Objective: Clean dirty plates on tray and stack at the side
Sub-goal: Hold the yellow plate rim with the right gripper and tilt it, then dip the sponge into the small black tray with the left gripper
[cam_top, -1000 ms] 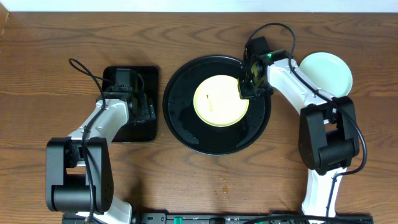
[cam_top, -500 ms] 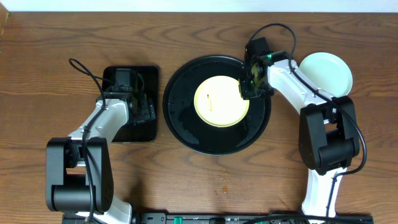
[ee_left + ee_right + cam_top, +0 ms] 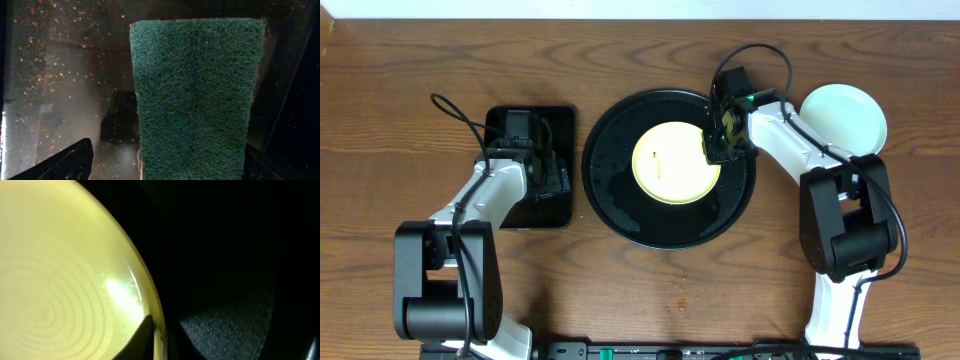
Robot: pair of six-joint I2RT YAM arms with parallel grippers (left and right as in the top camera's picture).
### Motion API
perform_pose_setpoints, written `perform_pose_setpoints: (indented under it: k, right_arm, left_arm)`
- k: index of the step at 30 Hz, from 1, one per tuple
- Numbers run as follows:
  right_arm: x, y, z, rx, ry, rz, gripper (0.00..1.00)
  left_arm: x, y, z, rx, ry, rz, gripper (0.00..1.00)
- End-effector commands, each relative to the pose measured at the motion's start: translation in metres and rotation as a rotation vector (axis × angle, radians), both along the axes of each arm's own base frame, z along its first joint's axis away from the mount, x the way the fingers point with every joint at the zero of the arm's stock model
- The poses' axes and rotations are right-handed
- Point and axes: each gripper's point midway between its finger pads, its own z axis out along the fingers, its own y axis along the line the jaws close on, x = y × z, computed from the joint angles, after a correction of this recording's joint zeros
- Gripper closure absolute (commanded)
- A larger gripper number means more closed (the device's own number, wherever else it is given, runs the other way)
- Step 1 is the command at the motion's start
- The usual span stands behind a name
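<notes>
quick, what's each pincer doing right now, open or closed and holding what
Left pincer: over the small black tray, open around a green scouring pad, not gripping it.
Right pincer: at the yellow plate rim; almost fully closed.

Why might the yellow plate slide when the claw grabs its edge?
The yellow plate looks glossy, and so does the black tray under it, so it may well skid if pushed. It seems thin and shallow, probably light and easy to tip up. The right claw sits at its rim, where grip is likely small.

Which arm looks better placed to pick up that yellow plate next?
The right. Its gripper is already at the yellow plate's edge on the round tray, while the left gripper sits over the small tray with a green pad.
</notes>
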Motion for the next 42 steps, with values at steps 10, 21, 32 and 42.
perform_pose_setpoints:
  k: [10, 21, 32, 42]
  right_arm:
    - [-0.002, 0.005, 0.007, -0.002, -0.016, 0.022, 0.90]
    - [-0.002, 0.005, 0.007, -0.002, -0.016, 0.022, 0.89]
    - [-0.002, 0.005, 0.007, -0.002, -0.017, 0.022, 0.88]
    - [-0.003, 0.006, 0.007, -0.001, -0.017, 0.024, 0.88]
  left_arm:
    - [0.000, 0.002, -0.002, 0.004, 0.009, -0.003, 0.13]
    - [0.015, 0.017, 0.004, 0.088, -0.058, 0.021, 0.02]
    - [0.010, 0.041, 0.009, 0.243, -0.033, 0.009, 0.17]
    - [0.013, 0.033, 0.007, 0.199, -0.042, -0.025, 0.07]
